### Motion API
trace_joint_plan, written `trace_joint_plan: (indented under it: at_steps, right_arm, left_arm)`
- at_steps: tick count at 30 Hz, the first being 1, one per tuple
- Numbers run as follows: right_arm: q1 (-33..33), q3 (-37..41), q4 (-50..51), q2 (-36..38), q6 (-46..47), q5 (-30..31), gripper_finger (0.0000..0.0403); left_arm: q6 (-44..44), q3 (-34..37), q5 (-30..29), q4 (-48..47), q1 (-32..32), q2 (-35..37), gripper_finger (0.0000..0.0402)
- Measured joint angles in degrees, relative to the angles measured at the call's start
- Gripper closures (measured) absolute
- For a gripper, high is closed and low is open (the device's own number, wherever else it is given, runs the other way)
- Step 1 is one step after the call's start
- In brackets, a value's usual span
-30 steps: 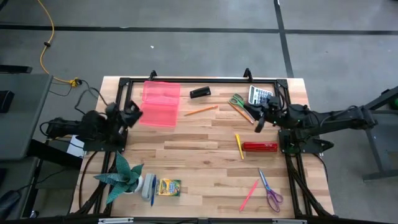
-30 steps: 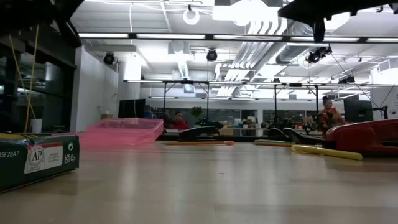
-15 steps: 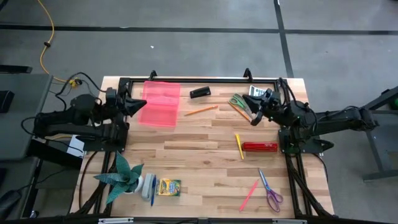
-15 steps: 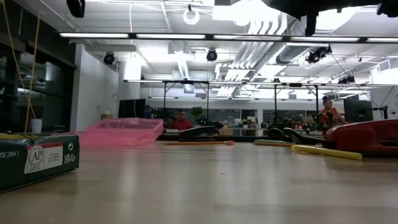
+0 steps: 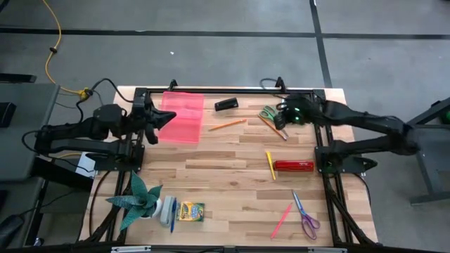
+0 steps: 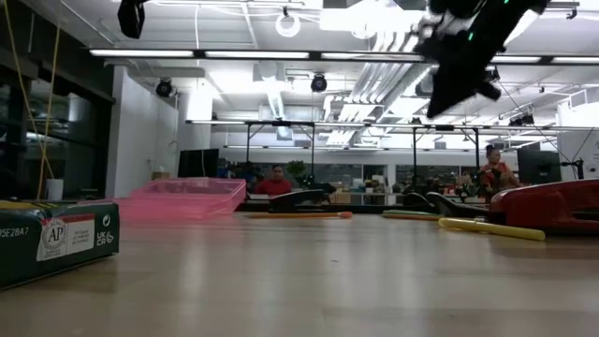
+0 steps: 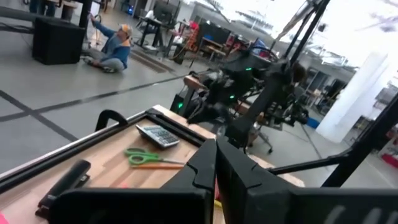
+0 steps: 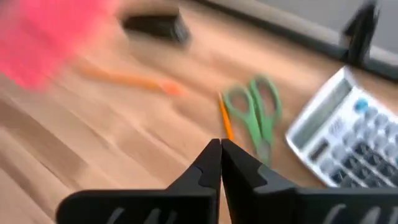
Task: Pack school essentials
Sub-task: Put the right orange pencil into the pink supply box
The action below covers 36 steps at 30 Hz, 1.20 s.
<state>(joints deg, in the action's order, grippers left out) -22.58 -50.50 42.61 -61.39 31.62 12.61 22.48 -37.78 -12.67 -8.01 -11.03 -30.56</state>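
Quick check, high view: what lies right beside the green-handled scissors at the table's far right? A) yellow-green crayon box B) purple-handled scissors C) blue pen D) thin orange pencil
D: a thin orange pencil lies right alongside the green-handled scissors, near the grey calculator in the right wrist view.

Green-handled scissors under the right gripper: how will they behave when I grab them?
The green-handled scissors lie flat, so probably hard to get under. Their blades look thin and smooth, likely slippery. An orange pencil sits against them and may roll if nudged.
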Motion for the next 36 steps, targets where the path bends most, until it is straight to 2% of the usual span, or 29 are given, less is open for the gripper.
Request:
trace_joint_plan:
  at_steps: [5, 10, 15, 22, 27, 36]
  right_arm:
    - [-4.5, 0.0, 0.9, -10.3, -6.4, -8.2, 0.0342]
    - [-6.0, 0.0, 0.9, -18.8, -10.1, -8.4, 0.0273]
    - [-6.1, 0.0, 0.8, -25.0, -11.6, -8.3, 0.0235]
    - [-6.1, 0.0, -2.2, -30.6, -12.5, -9.4, 0.0234]
    - [-6.1, 0.0, -2.9, -32.5, -12.3, -10.5, 0.0247]
    - [-8.6, 0.0, -3.6, -34.0, -12.8, -10.1, 0.0275]
  left_arm:
    - [-1.5, 0.0, 0.1, -1.3, 0.0, -0.1, 0.0401]
    - [-2.8, 0.9, 2.5, -2.4, 0.0, 0.2, 0.0401]
    - [-4.1, 4.8, 3.7, -1.6, 0.0, 0.3, 0.0401]
    - [0.5, 12.1, 9.8, 9.9, 0.0, 0.2, 0.0401]
    - [3.4, 13.7, 11.0, 11.2, 0.0, 0.2, 0.0401]
    - [3.5, 13.7, 10.7, 11.4, 0.0, 0.2, 0.0401]
